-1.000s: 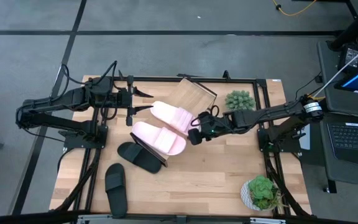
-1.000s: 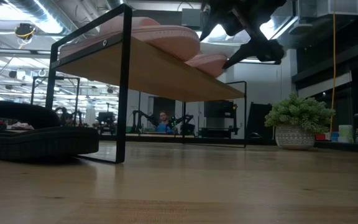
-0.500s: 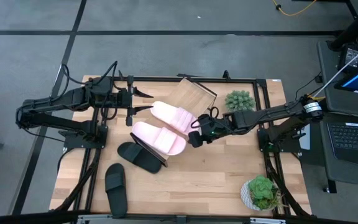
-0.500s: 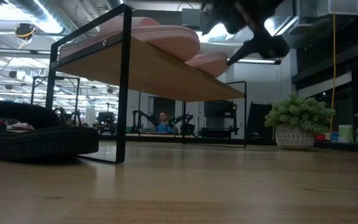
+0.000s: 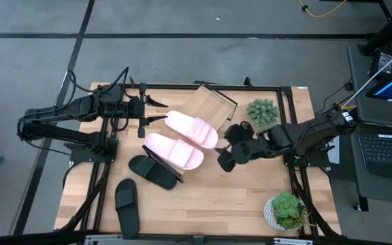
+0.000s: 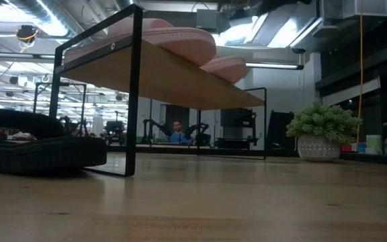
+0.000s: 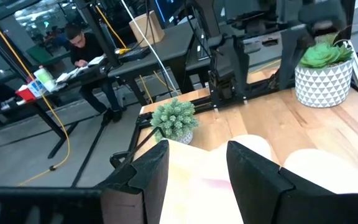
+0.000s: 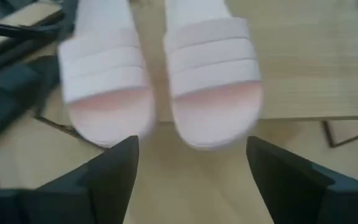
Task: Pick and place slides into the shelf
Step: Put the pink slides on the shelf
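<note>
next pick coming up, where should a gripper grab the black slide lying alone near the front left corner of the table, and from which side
Probably by the wide strap of the lone black slide, coming straight down from above. It lies flat, sole down, clear of the other black slide and the shelf, so fingers could likely straddle the raised strap.

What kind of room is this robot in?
Probably a robotics lab or workshop. Other robot-arm rigs stand in rows behind the table, a person works at a cluttered desk, and a laptop sits on a stand beside the wooden table.
</note>
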Controlling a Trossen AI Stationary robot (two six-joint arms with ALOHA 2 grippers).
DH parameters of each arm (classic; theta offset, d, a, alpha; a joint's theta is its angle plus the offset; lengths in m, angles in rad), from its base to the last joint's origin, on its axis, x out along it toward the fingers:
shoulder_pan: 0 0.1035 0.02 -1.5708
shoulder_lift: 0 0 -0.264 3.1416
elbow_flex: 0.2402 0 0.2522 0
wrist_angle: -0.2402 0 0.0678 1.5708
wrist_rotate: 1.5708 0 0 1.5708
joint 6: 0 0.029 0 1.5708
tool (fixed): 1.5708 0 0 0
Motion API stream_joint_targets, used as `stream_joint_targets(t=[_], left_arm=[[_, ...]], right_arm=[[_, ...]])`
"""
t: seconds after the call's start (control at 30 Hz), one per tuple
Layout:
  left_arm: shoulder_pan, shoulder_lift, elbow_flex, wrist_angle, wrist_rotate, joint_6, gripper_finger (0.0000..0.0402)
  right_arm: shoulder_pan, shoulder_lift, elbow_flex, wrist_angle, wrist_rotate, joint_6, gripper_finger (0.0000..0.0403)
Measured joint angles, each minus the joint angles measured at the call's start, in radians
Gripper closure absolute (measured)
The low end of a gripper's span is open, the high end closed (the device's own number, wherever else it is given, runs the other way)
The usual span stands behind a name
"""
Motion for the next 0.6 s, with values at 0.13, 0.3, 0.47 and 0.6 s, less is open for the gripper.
stream_joint_targets(t=[0.13, 0.3, 0.47, 0.6], left_arm=[[0.0, 0.0, 0.0, 0.0, 0.0, -0.041, 0.0248], [0.0, 0.002, 0.0, -0.006, 0.0, -0.058, 0.0248], [0.0, 0.009, 0.0, -0.009, 0.0, -0.059, 0.0248], [0.0, 0.009, 0.0, -0.01, 0.0, -0.059, 0.0248]], right_arm=[[0.03, -0.022, -0.11, 0.026, 0.085, -0.001, 0.0106], [0.044, -0.082, -0.323, 0.251, 0.086, -0.054, 0.0106], [0.045, -0.197, -0.543, 0.555, 0.055, -0.245, 0.0106], [0.045, -0.309, -0.654, 0.667, 0.046, -0.39, 0.0106]])
